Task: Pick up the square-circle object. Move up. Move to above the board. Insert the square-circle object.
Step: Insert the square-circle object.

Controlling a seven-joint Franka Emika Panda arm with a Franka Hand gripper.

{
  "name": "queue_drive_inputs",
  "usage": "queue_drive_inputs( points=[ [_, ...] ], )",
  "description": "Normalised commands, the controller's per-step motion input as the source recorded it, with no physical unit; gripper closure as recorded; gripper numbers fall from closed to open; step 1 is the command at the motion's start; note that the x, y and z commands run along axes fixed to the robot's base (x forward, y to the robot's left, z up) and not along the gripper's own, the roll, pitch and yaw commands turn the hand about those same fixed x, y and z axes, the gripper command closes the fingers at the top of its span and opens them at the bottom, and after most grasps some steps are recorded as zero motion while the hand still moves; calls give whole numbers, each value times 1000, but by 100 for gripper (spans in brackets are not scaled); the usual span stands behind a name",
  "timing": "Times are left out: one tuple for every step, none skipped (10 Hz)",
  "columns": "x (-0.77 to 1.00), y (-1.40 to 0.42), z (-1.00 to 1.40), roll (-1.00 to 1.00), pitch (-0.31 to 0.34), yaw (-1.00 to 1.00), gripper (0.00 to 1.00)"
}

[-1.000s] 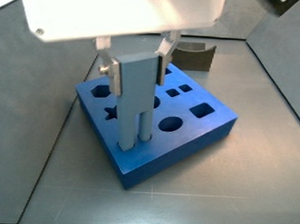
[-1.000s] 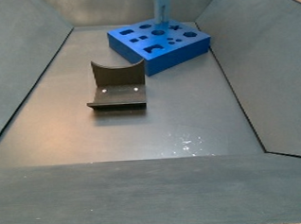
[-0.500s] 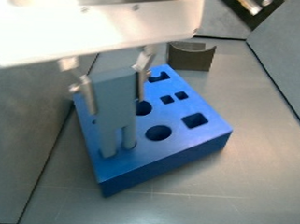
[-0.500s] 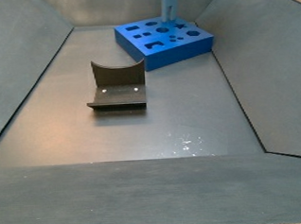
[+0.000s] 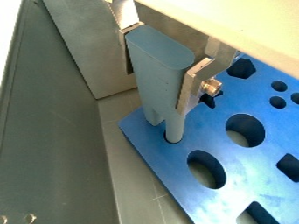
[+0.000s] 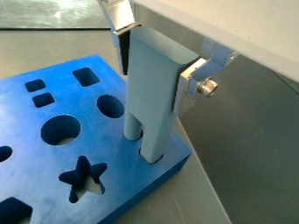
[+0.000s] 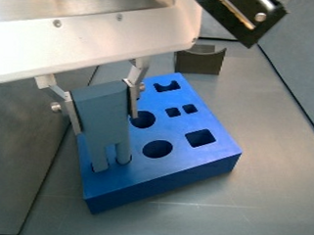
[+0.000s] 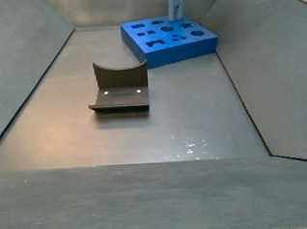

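Grey-blue block (image 7: 105, 125) is clamped upright in the hand (image 7: 100, 92), prongs poking down into the blue board (image 7: 197, 165) near its edge.

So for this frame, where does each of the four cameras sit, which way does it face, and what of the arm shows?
Wrist view: looks down along the gripper at the square-circle object and the board.
Wrist view: opposite side of the gripper, same piece on the board's edge.
Side view: close, high, looking down at the board; gripper body fills the top.
Side view: far end of the floor; fixture near, board far; no fingers discernible.
All four share board and piece.
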Motion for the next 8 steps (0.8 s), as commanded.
queue_drive_inputs(
  points=[
    [360, 0, -1000, 33, 26, 0, 100],
    [143, 0, -1000, 130, -9, 0, 100],
    [209, 0, -1000, 114, 0, 0, 100],
    [223, 29, -1000, 31, 0, 0, 100],
    [160, 31, -1000, 0, 0, -3, 100],
    [126, 6, -1000, 14, 0, 0, 100],
    [80, 43, -1000, 0, 0, 0, 100],
    [57, 57, -1000, 0, 6, 0, 100]
  ],
)
